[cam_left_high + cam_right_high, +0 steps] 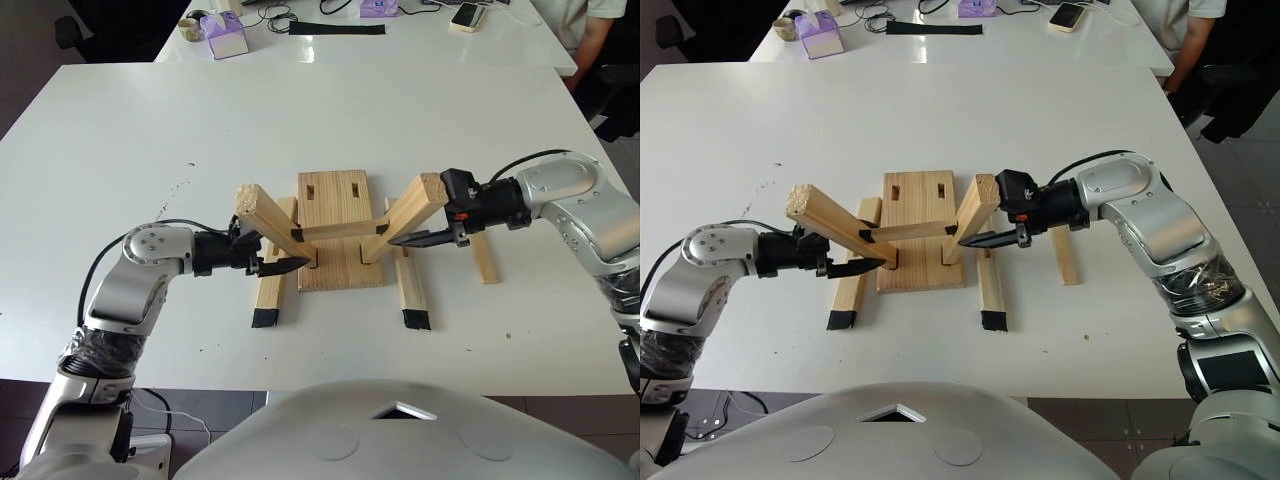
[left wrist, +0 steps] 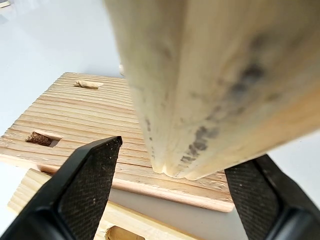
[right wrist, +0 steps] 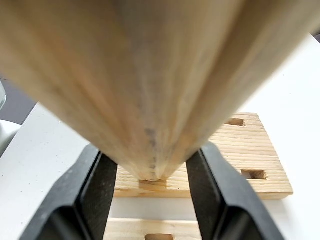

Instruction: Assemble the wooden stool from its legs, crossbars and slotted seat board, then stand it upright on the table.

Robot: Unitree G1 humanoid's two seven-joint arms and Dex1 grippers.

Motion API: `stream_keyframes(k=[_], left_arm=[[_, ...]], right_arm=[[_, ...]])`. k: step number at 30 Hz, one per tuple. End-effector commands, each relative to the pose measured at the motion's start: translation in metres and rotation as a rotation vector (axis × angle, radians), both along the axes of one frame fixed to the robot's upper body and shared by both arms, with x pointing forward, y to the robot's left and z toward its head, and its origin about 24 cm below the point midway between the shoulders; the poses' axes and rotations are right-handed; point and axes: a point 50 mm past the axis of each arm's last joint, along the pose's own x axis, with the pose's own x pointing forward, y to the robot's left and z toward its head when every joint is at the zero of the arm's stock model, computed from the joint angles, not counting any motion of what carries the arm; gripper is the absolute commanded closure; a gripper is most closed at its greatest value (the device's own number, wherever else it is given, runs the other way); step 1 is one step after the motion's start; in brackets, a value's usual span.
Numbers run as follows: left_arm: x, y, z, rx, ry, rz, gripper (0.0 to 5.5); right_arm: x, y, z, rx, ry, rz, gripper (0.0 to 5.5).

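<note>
By my reading you are mid-assembly. Two legs are joined by one crossbar and stand tilted like an open V over the slotted seat board, which lies flat at the centre of the counter. The left leg leans toward the upper left and the right leg toward the upper right.

Your right pincer is clamped on the right leg. Your left pincer straddles the left leg with its fingers apart.

Two loose legs lie flat on the counter, one at each lower side of the board, and a thinner stick lies right of centre. Those parts are yet to be joined, the seat fitted and the stool stood upright.

The eye views give you the whole layout. The left wrist view adds a strip of board between one pad and the leg. The right wrist view adds both pads tight on the wood, and empty slots in the board.
</note>
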Motion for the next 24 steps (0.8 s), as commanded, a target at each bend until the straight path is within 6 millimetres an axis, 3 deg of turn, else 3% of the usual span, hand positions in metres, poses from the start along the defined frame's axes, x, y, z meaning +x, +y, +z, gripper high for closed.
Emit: stream_keyframes(k=[1, 6, 10, 14, 16, 19, 22, 24], left_arm=[[0.015, 0.021, 0.018, 0.007, -0.033, 0.047, 1.97], [0.022, 0.029, 0.024, -0.015, -0.002, 0.058, 1.97], [0.017, 0.032, 0.029, -0.030, 0.042, 0.009, 1.97], [0.021, 0.048, 0.029, 0.010, 0.056, 0.032, 1.97], [0.031, 0.058, 0.029, 0.028, 0.046, 0.083, 1.97], [0.060, 0.069, 0.032, 0.005, 0.022, 0.236, 2.18], [0.083, 0.060, 0.039, -0.057, 0.027, 0.262, 2.67], [0.093, 0.041, 0.050, -0.125, 0.041, 0.200, 2.67]], right_arm=[[-0.027, -0.008, -0.062, -0.206, 0.226, -0.021, 3.51], [-0.027, -0.007, -0.062, -0.206, 0.222, -0.025, 3.51], [-0.026, -0.007, -0.062, -0.209, 0.214, -0.024, 3.51], [-0.026, -0.007, -0.062, -0.213, 0.212, -0.023, 3.51], [-0.025, -0.007, -0.062, -0.215, 0.210, -0.021, 3.51], [-0.024, -0.007, -0.062, -0.217, 0.207, -0.020, 3.51], [-0.024, -0.007, -0.063, -0.222, 0.201, -0.016, 3.51], [-0.023, -0.006, -0.063, -0.225, 0.198, -0.013, 3.51]])
